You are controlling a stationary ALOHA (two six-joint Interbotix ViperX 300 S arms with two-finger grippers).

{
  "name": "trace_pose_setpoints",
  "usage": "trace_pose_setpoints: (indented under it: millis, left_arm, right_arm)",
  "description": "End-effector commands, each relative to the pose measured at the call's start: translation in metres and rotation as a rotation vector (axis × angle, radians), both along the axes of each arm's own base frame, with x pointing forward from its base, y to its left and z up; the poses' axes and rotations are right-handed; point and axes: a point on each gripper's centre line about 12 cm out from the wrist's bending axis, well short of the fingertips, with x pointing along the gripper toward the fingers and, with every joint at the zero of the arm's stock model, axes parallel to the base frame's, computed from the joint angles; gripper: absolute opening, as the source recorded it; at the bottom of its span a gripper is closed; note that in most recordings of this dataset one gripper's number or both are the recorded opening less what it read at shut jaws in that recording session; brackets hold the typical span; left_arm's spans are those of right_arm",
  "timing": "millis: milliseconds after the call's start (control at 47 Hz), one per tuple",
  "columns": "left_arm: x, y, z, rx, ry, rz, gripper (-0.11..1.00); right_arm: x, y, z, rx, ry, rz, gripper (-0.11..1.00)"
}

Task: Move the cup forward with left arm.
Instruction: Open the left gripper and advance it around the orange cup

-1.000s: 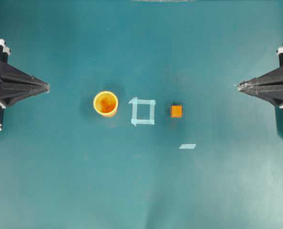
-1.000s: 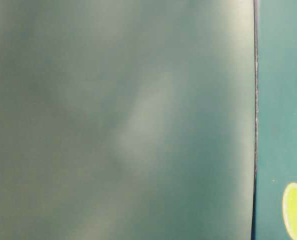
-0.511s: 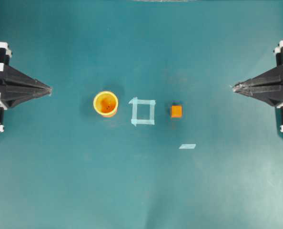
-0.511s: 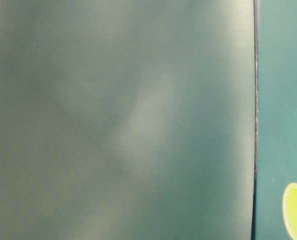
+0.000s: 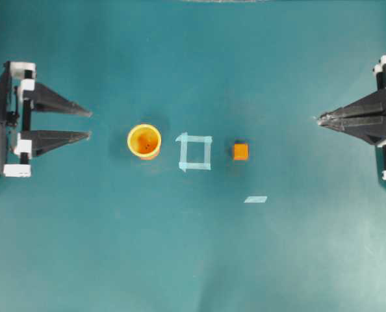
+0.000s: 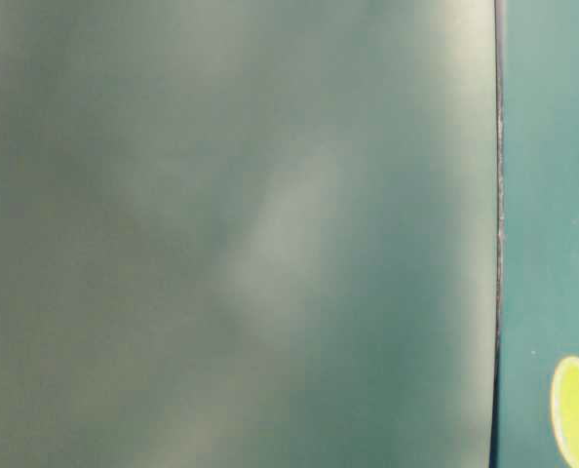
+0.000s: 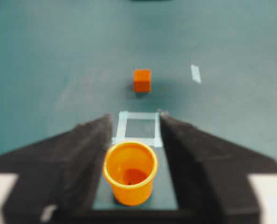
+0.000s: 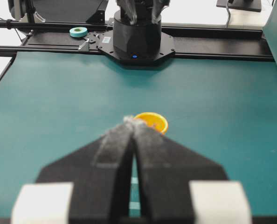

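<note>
The orange-yellow cup (image 5: 144, 141) stands upright on the teal table, left of a pale tape square (image 5: 195, 151). My left gripper (image 5: 90, 124) is open at the left side, its two black fingers pointing at the cup, with a gap of table between tips and cup. In the left wrist view the cup (image 7: 130, 172) shows in the space between the spread fingers of the left gripper (image 7: 136, 116), touching neither. My right gripper (image 5: 320, 119) is shut at the far right, empty. The right wrist view has the cup (image 8: 153, 121) just behind the right gripper (image 8: 131, 122).
A small orange cube (image 5: 240, 151) sits right of the tape square, with a loose tape strip (image 5: 255, 199) nearer the front. The table-level view is mostly a blurred grey-green surface, with the cup (image 6: 574, 409) at its lower right edge. A tape roll (image 8: 78, 31) lies on the far rail.
My left gripper has opened from shut and its fingertips have shifted a little toward the cup. The cup and the right arm have stayed put.
</note>
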Motion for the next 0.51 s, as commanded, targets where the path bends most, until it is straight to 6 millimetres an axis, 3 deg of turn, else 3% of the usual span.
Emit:
trace_pose_setpoints:
  millis: [0, 170, 489]
  left_arm:
    - [0.005, 0.004, -0.001, 0.003, -0.001, 0.014, 0.51]
    - [0.015, 0.008, -0.014, 0.000, 0.049, 0.028, 0.67]
    - [0.031, 0.009, -0.044, -0.004, 0.141, 0.027, 0.75]
  right_arm:
    - [0.002, 0.000, 0.013, 0.000, -0.032, -0.001, 0.00]
    - [0.002, 0.000, 0.014, 0.000, -0.035, -0.001, 0.00]
    - [0.002, 0.000, 0.015, 0.000, -0.037, -0.001, 0.00]
